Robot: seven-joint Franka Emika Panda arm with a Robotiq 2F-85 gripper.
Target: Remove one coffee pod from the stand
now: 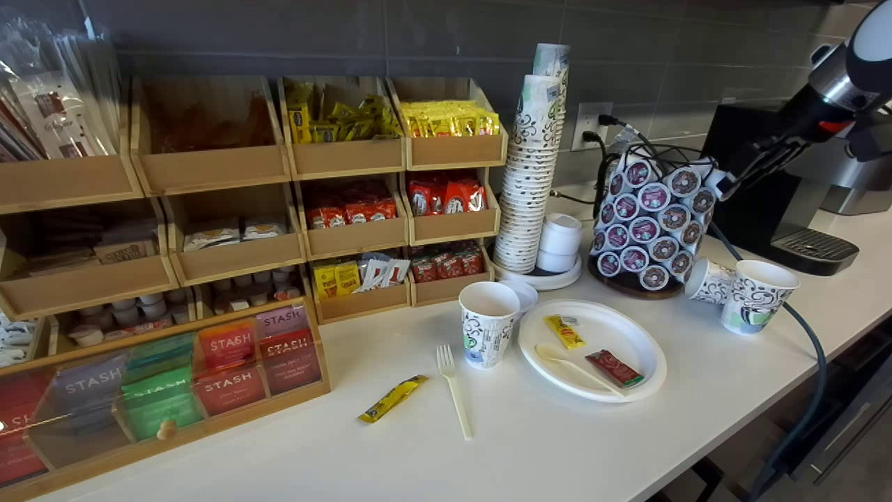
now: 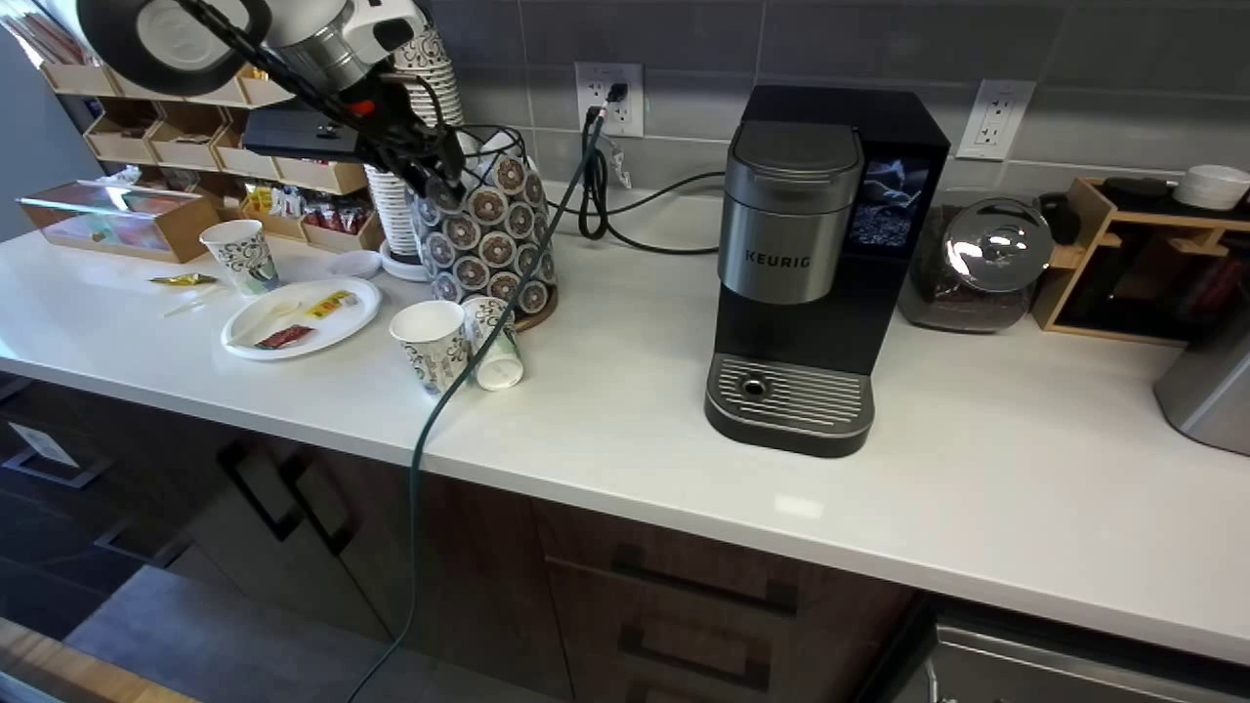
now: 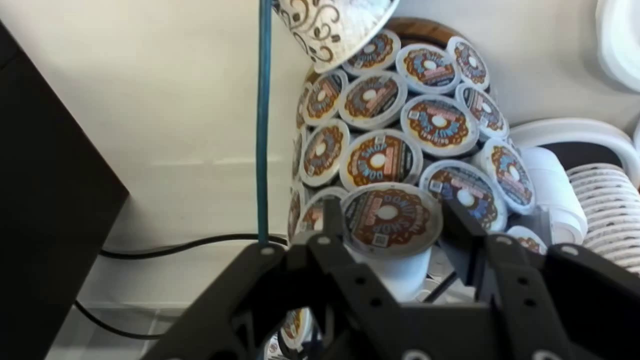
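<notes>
The stand is a round upright rack packed with rows of coffee pods, with a wooden base [image 1: 627, 287] and black wire at its top. It shows in both exterior views, with its base on the counter [image 2: 540, 308], and fills the middle of the wrist view. My gripper [image 3: 390, 212] reaches to the upper part of the stand. Its fingers press both sides of a white coffee pod [image 3: 391, 225] with a brown donut lid. The lid faces the camera and the white body shows behind it. I cannot tell whether this pod is free of the rack. The gripper also shows in both exterior views [image 1: 728, 183] [image 2: 444, 186].
Two paper cups [image 1: 759, 296] lie and stand before the rack. A plate [image 1: 644, 345] with packets is alongside. A tall cup stack [image 1: 526, 202] and wooden shelves [image 1: 355, 157] stand beside it. A teal cable [image 2: 415, 508] crosses near the rack. A coffee machine [image 2: 786, 254] stands on its other side.
</notes>
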